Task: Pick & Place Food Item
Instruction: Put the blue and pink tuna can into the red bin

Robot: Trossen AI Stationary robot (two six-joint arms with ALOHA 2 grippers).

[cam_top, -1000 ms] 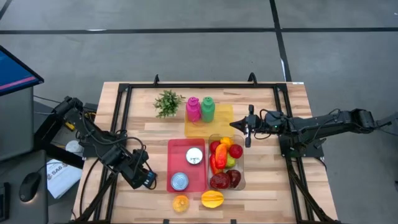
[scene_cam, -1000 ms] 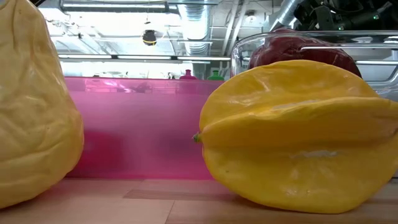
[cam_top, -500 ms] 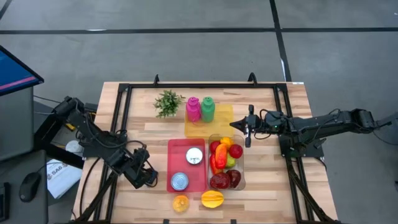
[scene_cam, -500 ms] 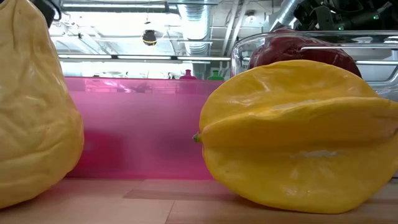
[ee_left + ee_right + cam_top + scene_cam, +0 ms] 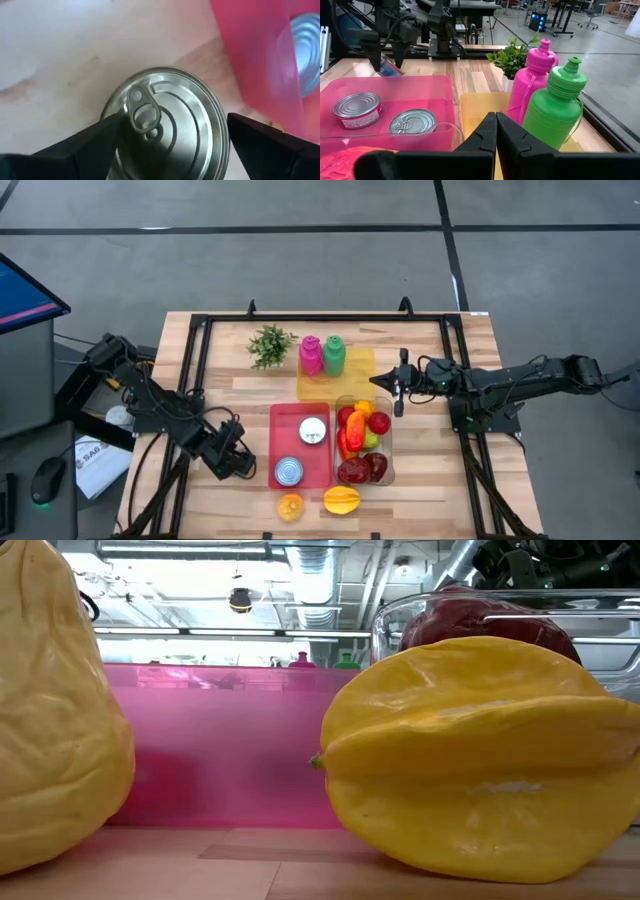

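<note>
Left claw (image 5: 165,145) stands wide, its two dark fingers (image 5: 85,145) either side of a round silver tin can with a ring-pull lid (image 5: 167,122); no finger visibly presses the can wall. The can stands tilted on the wooden desk (image 5: 225,380), directly below the claw, lid up, just beside the outer wall of the pink translucent plastic tray (image 5: 282,420), which already holds two similar tins.

Right claw (image 5: 401,383) is shut and empty, hovering beyond the clear fruit container (image 5: 388,470), well apart from the can. The left arm is plainly the nearer.

Judgement: the tray lies close by on the can's far side; a vertical grip suits.
</note>
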